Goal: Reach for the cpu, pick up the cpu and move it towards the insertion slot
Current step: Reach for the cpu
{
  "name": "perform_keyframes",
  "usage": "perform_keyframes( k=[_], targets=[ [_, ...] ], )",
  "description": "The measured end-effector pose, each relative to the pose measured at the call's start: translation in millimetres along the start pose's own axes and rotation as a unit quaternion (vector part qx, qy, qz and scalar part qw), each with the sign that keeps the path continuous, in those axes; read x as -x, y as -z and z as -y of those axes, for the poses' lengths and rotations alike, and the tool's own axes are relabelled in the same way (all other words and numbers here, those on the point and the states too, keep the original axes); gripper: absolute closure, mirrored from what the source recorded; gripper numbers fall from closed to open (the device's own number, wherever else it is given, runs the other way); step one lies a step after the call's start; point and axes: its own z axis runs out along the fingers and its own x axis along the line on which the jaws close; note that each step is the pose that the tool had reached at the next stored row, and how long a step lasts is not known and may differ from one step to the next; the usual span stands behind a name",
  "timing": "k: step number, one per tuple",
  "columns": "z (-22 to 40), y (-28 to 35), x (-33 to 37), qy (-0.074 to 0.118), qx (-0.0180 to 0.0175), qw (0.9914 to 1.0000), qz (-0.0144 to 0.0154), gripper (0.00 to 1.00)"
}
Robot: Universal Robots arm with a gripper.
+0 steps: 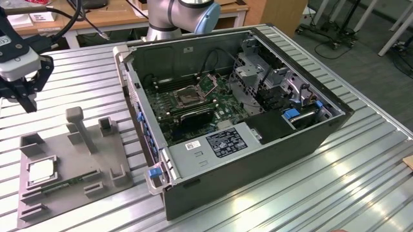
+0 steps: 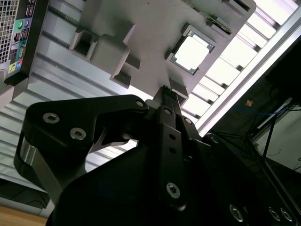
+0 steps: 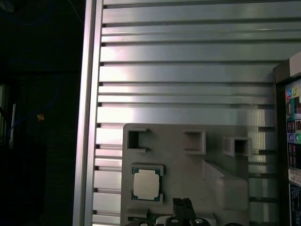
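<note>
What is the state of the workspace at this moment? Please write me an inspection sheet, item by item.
Surface: ribbed metal table, bearing an open computer case and a grey holder.
Job's things: the cpu lies flat in a recess of the holder; the insertion slot sits on the board inside the case, its centre dark.
Clutter: a green memory stick in the holder beside the cpu.
Gripper: the gripper is shut, holds nothing and hangs near the holder, clear of the cpu.
Cables: a thick black cable above the gripper; thin wires inside the case.
Surroundings: a wooden desk behind the table.
</note>
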Motion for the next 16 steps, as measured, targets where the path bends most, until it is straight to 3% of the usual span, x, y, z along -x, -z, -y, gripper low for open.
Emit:
perform_keyframes(
  k=[16],
  targets=[
    [4.0,-6.3,-1.2,0.0,-0.0001,1.0,0.0,0.89]
  ],
)
